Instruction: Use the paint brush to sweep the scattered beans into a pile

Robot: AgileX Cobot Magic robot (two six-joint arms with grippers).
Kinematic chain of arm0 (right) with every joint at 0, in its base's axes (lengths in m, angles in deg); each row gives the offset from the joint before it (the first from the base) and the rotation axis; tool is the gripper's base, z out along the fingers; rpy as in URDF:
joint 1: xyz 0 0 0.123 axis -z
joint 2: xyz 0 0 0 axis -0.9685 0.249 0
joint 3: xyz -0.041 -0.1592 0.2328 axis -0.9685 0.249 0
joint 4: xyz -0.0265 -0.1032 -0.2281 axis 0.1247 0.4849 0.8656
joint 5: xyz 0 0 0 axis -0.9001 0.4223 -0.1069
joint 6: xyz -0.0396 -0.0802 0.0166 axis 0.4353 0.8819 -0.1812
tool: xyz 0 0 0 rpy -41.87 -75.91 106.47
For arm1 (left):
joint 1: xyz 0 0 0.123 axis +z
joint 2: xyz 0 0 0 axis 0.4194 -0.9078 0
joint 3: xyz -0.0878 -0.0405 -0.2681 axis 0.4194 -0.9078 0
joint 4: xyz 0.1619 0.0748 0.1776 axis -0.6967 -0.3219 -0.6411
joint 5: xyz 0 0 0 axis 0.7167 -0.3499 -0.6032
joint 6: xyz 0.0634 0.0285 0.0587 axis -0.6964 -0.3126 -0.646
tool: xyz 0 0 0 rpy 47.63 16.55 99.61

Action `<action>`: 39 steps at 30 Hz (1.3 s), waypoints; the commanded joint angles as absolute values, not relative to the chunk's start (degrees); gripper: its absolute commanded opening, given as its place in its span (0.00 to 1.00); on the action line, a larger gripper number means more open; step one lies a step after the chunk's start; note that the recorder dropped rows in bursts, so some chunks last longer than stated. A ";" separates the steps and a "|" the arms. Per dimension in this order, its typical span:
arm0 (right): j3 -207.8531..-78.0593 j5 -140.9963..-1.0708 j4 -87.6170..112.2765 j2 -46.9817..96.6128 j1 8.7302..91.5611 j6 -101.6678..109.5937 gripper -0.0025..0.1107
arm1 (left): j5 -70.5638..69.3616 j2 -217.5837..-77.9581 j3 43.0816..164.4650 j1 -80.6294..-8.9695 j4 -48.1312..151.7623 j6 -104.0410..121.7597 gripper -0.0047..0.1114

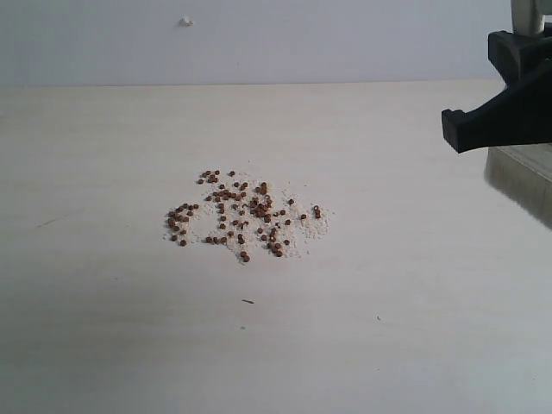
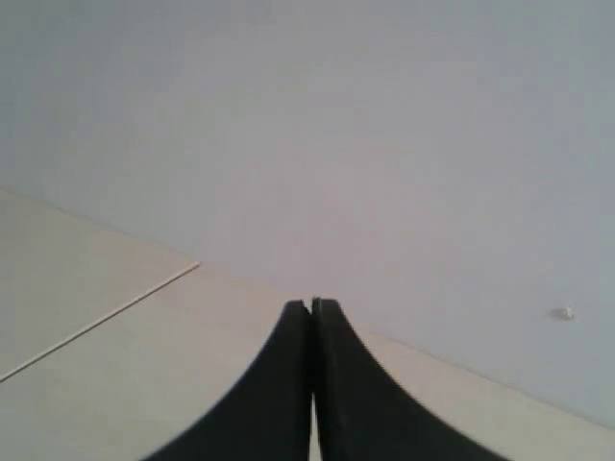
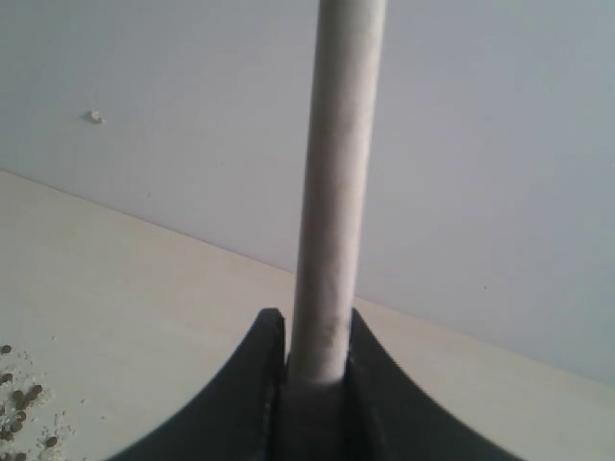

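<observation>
The beans (image 1: 241, 216) lie in a loose patch at the middle of the pale table (image 1: 103, 345), small reddish-brown grains among off-white crumbs. A few of the beans (image 3: 19, 399) also show at the edge of the right wrist view. At the far right, above the table, my right gripper (image 1: 517, 103) (image 3: 315, 331) is shut on the paint brush. Its pale handle (image 3: 336, 192) rises from between the jaws, and its bristles (image 1: 522, 177) hang below, well right of the beans. My left gripper (image 2: 311, 307) is shut with nothing in it, and the exterior view does not show it.
A few dark specks lie on the table in front of the beans. A grey wall (image 1: 259, 43) with a small white mark (image 1: 186, 21) stands behind the table's far edge. A thin seam (image 2: 96, 322) crosses the tabletop in the left wrist view.
</observation>
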State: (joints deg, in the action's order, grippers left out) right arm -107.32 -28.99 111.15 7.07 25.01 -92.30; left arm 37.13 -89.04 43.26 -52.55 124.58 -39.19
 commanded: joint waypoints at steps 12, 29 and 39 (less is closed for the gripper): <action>-107.78 -29.40 112.28 7.22 24.89 -91.99 0.02 | 37.28 -79.01 43.08 -40.69 124.65 -39.37 0.04; -107.78 -29.40 112.28 7.22 24.89 -91.99 0.02 | 35.22 -77.96 43.08 -40.03 124.65 -39.37 0.04; -107.78 -29.00 112.28 7.22 24.89 -91.88 0.02 | 19.55 -77.96 43.08 -40.16 58.06 -39.26 0.04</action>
